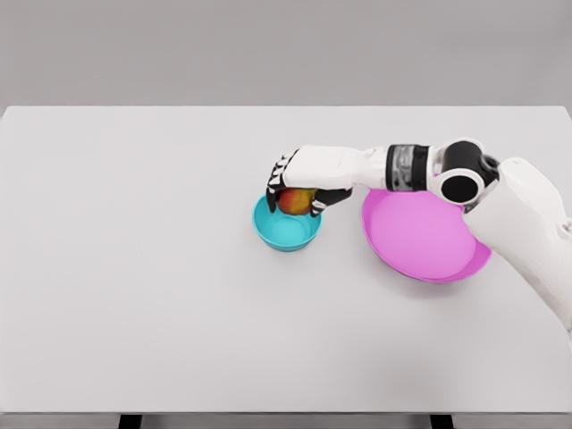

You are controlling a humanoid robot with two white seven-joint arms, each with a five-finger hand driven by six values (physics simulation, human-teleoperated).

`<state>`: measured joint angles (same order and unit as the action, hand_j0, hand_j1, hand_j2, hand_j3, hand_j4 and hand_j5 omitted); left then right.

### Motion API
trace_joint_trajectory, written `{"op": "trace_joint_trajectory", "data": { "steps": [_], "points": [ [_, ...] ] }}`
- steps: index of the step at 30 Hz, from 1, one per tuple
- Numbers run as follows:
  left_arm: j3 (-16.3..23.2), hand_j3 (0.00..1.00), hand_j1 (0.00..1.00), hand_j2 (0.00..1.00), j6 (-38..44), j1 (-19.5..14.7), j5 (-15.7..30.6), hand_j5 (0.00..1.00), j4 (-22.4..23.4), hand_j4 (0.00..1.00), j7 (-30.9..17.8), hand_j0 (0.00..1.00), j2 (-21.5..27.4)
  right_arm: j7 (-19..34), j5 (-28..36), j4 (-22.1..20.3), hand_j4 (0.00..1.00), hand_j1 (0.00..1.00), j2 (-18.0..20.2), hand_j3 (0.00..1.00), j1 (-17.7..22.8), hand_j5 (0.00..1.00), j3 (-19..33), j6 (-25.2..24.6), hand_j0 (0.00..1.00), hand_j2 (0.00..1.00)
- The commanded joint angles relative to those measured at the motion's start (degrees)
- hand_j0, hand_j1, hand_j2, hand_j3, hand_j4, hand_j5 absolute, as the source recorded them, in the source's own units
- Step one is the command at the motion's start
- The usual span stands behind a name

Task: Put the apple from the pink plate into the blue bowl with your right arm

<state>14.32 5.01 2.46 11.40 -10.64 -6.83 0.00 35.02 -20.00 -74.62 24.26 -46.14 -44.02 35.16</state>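
Apple (295,201) held directly over the blue bowl (286,231), at its far rim, clamped in the curled fingers (279,177) of the right hand (299,183), pink plate (420,237) just beside and bare, so straight down for release.

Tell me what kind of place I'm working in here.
Likely a simulated tabletop test scene, not a real room: a plain white table, blank grey backdrop, and only a blue bowl and pink plate as props.
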Motion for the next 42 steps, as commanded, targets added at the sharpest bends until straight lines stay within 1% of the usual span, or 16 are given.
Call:
{"op": "trace_joint_trajectory", "data": {
  "steps": [1, 11, 12, 13, 17, 21, 23, 25, 26, 27, 30, 32, 33, 34, 35, 42],
  "points": [
    [0.0, 1.0, 1.0, 1.0, 0.0, 0.0, 0.0, 1.0, 0.0, 1.0, 0.0, 1.0, 0.0, 0.0, -0.2, 1.8, 0.5, 0.5, -0.8, 0.5, 0.0, 0.5, -0.7, -0.2, 0.5, 0.5],
    [0.0, 1.0, 1.0, 1.0, 0.1, 0.0, 0.0, 1.0, 0.0, 1.0, 0.0, 1.0, 0.0, 0.0, -0.2, 1.8, 0.53, 0.53, -1.8, 0.53, -1.0, 0.53, -3.3, -0.2, 0.53, 0.53],
    [0.0, 1.0, 1.0, 1.0, 0.0, 0.0, 0.0, 1.0, 0.0, 1.0, 0.0, 1.0, 0.0, 0.0, -0.2, 1.7, 0.81, 0.81, -1.7, 0.81, -1.0, 0.81, -3.3, -0.2, 0.81, 0.81],
    [0.0, 1.0, 1.0, 1.0, 0.0, 0.0, 0.0, 1.0, 0.0, 1.0, 0.0, 1.0, 0.0, 0.0, -0.1, 1.7, 1.0, 1.0, -1.7, 1.0, -1.0, 1.0, -3.3, -0.2, 1.0, 1.0],
    [0.0, 1.0, 1.0, 1.0, 0.0, 0.0, 0.0, 1.0, 0.0, 1.0, 0.0, 1.0, 0.0, 0.0, -0.1, 1.3, 1.0, 1.0, -1.6, 1.0, -1.1, 1.0, -3.2, -0.2, 1.0, 1.0],
    [0.0, 1.0, 1.0, 1.0, 0.0, 0.0, 0.0, 1.0, 0.0, 1.0, 0.0, 1.0, 0.0, 0.0, 0.5, 0.2, 1.0, 1.0, 0.6, 1.0, -4.2, 1.0, -2.4, -0.2, 1.0, 1.0],
    [0.0, 1.0, 1.0, 1.0, 0.0, 0.0, 0.0, 1.0, 0.0, 1.0, 0.0, 1.0, 0.0, 0.0, 0.7, -4.5, 1.0, 1.0, 4.6, 1.0, -3.9, 1.0, 3.8, -0.2, 1.0, 1.0],
    [0.0, 1.0, 1.0, 1.0, 0.0, 0.0, 0.0, 1.0, 0.0, 1.0, 0.0, 1.0, 0.0, 0.0, 0.7, -8.3, 1.0, 1.0, 9.8, 1.0, -2.9, 1.0, 5.9, -0.2, 1.0, 1.0],
    [0.0, 1.0, 1.0, 1.0, 0.0, 0.0, 0.0, 1.0, 0.0, 1.0, 0.0, 1.0, 0.0, 0.0, 0.7, -9.7, 1.0, 1.0, 11.5, 1.0, 0.0, 1.0, 9.5, -0.2, 1.0, 1.0],
    [0.0, 1.0, 1.0, 1.0, 0.0, 0.0, 0.0, 1.0, 0.0, 1.0, 0.0, 1.0, 0.0, 0.0, 0.9, -9.8, 1.0, 1.0, 13.7, 1.0, 3.1, 1.0, 14.2, -0.2, 1.0, 1.0],
    [0.0, 1.0, 1.0, 1.0, 0.0, -0.1, 0.0, 1.0, 0.0, 1.0, 0.0, 1.0, 0.0, 0.0, 1.5, -9.5, 1.0, 1.0, 17.9, 1.0, 11.1, 1.0, 23.7, -0.2, 1.0, 1.0],
    [0.0, 1.0, 1.0, 1.0, 0.0, 0.0, 0.0, 1.0, 0.0, 1.0, 0.0, 1.0, 0.0, 0.0, 1.3, -9.3, 1.0, 1.0, 17.8, 1.0, 16.4, 1.0, 29.9, -0.2, 1.0, 1.0],
    [0.0, 1.0, 1.0, 1.0, 0.0, 0.0, 0.0, 1.0, 0.0, 1.0, 0.0, 1.0, 0.0, 0.0, 1.4, -9.6, 1.0, 1.0, 17.1, 1.0, 19.2, 1.0, 35.5, -0.2, 1.0, 1.0],
    [0.0, 1.0, 1.0, 1.0, 0.0, -0.1, 0.0, 1.0, 0.0, 1.0, 0.0, 1.0, 0.0, 0.0, 1.3, -10.0, 1.0, 1.0, 14.8, 1.0, 21.4, 1.0, 38.1, -0.2, 1.0, 1.0],
    [0.0, 1.0, 1.0, 1.0, 0.0, 0.0, 0.0, 1.0, 0.0, 1.0, 0.0, 1.0, 0.0, 0.0, 1.2, -9.7, 1.0, 1.0, 12.0, 1.0, 21.8, 1.0, 39.5, -0.2, 1.0, 1.0],
    [0.0, 1.0, 1.0, 1.0, 0.0, 0.0, 0.0, 1.0, 0.0, 1.0, 0.0, 1.0, 0.0, 0.0, 1.2, -9.2, 1.0, 1.0, 11.7, 1.0, 23.5, 1.0, 40.3, -0.2, 1.0, 1.0]
  ]
}}
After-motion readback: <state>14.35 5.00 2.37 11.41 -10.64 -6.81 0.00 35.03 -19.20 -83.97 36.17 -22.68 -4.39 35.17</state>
